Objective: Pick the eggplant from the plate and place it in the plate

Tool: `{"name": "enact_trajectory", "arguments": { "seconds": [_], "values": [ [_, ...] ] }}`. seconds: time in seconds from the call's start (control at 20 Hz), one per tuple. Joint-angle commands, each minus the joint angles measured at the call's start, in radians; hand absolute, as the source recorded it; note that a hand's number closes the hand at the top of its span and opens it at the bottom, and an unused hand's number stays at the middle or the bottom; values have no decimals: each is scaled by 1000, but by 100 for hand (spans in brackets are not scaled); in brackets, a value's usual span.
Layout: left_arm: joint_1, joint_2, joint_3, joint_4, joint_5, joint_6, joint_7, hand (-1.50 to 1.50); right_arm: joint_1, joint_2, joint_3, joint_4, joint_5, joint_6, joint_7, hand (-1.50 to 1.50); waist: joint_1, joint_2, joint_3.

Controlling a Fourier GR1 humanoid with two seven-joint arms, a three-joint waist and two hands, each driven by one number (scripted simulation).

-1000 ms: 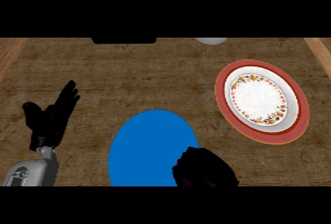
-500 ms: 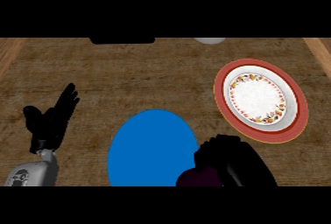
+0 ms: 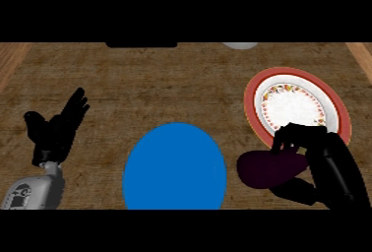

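head view is showing the right hand [image 3: 328, 165] curling round the eggplant [image 3: 267, 170], between the blue plate [image 3: 174, 167] and the red plate [image 3: 294, 103]. the carrying step is seemingly running; next is calling for moving farther over the red plate, then releasing. left hand [image 3: 54, 130] is resting open at left.

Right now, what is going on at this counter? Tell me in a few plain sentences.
The robot's right hand has its fingers curled round the dark purple eggplant. It holds the eggplant between the blue plate and the red-rimmed plate, by the lower edge of the red-rimmed one. The left hand rests open at the left.
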Motion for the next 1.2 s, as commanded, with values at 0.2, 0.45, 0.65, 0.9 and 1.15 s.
{"name": "enact_trajectory", "arguments": {
  "seconds": [0.2, 0.45, 0.65, 0.9, 1.15],
  "values": [
    [-2, -7, 11, 15, 3, -8, -21, 0, -142, -72, -287, 298, -165, 20, -142, 150, 8, 1, 0],
    [-15, 22, 23, -19, 15, -32, 20, 0, -255, -114, -327, 600, -119, -29, -289, 150, 17, 3, 0],
    [29, -39, -39, -57, -21, -2, 19, 0, -335, -218, -354, 798, -97, 37, -340, 150, 26, 4, 1],
    [-14, -26, -6, 16, -13, -6, -26, 0, -423, -198, -357, 984, -181, 182, -336, -150, 23, 5, 0],
    [21, -26, -13, -57, -17, -2, 31, 0, -438, -216, -362, 1083, -181, 160, -575, -150, 12, 1, 0]
  ]
}}
